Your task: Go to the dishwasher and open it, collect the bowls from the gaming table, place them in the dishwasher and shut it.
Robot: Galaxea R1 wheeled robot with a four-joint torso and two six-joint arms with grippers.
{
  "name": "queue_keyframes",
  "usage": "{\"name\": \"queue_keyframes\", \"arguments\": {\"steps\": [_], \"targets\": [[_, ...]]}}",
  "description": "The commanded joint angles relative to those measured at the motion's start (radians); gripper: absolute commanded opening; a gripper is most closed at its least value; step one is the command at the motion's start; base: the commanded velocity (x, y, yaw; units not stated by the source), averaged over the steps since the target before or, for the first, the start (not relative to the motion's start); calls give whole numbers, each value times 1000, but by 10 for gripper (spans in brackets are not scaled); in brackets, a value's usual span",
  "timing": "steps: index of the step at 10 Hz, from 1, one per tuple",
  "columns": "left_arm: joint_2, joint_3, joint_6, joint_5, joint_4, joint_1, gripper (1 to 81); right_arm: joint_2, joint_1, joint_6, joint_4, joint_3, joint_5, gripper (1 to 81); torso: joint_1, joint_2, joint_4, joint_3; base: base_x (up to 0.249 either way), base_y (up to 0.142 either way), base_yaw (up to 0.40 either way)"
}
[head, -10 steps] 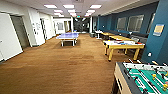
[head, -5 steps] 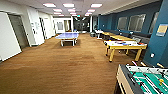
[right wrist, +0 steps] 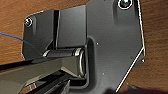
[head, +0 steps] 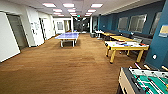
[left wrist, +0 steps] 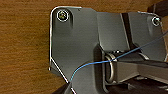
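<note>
The gaming table (head: 115, 46), with a white top and yellow sides and legs, stands at the right of the room, some way ahead in the head view. A few small coloured things (head: 126, 44) lie on its top, too blurred to tell what they are. The dishwasher is out of view. Both wrist views look down past the robot's dark plate onto brown floor (left wrist: 22, 47) (right wrist: 155, 30).
A green-field football table (head: 145, 81) stands close at the right front. A blue table-tennis table (head: 67, 36) is further down the room, with plain yellow-topped tables (head: 120, 38) along the blue right wall. White walls and doors line the left. Brown floor (head: 62, 67) stretches ahead.
The head view has shifted only slightly, as from the robot's own motion. Nothing in the room has moved.
</note>
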Motion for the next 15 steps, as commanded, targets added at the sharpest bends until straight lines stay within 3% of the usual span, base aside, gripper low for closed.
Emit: {"name": "queue_keyframes", "arguments": {"steps": [1, 15], "targets": [[-6, -2, 4, 39, 1, -74, 811, 0, 74, 0, -3, -2, -41, 811, 0, 0, 0, 0, 184, 0, 0], [6, -2, 4, 39, 1, -74, 811, 14, 78, 1, -2, 0, -40, 811, 0, 0, 0, 0, 195, 0, 0]]}}
